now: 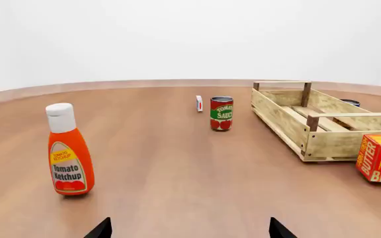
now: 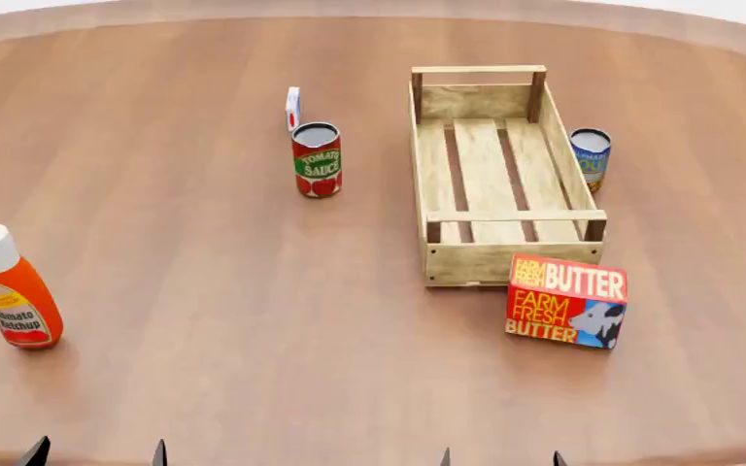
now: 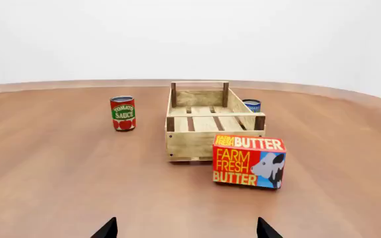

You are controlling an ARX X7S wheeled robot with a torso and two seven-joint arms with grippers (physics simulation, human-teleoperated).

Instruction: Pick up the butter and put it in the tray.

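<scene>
**Head view: butter on the table, tray bare, both pincers spread**

Your tray point(image 2: 484, 262) sits out ahead of the right pincer point(image 2: 500, 458), long axis running away from you, and there's nothing in it: just pale slats with the brown table point(image 2: 218, 291) showing through the gaps. The butter point(image 2: 566, 301) stands on the table, not in the tray, just ahead of the right pincer and a touch to its outer side, close against the tray's near right corner. You can read "FARM FRESH BUTTER" in yellow and white on red, with a cow at the corner.

From the right wrist view, the two fingertips point(image 3: 107, 229) are well apart, gripping nothing, and the carton sits ahead, roughly in line with the right one.

Your left pincer point(image 2: 94, 454) is spread too, tips point(image 1: 101, 229) wide and empty. Just ahead of it, to its outer side, stands the ketchup bottle point(image 2: 15, 287), orange with a white cap, labelled "Tomato Ketchup". Farther ahead, towards the tray, there's the tomato sauce can point(image 2: 318, 159), reading "TOMATO SAUCE", lid on. Right behind that, a small white box point(image 2: 292, 107) with red and blue marks, lettering too small to read.

Beyond the tray's far right side, a blue can point(image 2: 590, 157) stands just beside the wall; its label isn't legible.
</scene>
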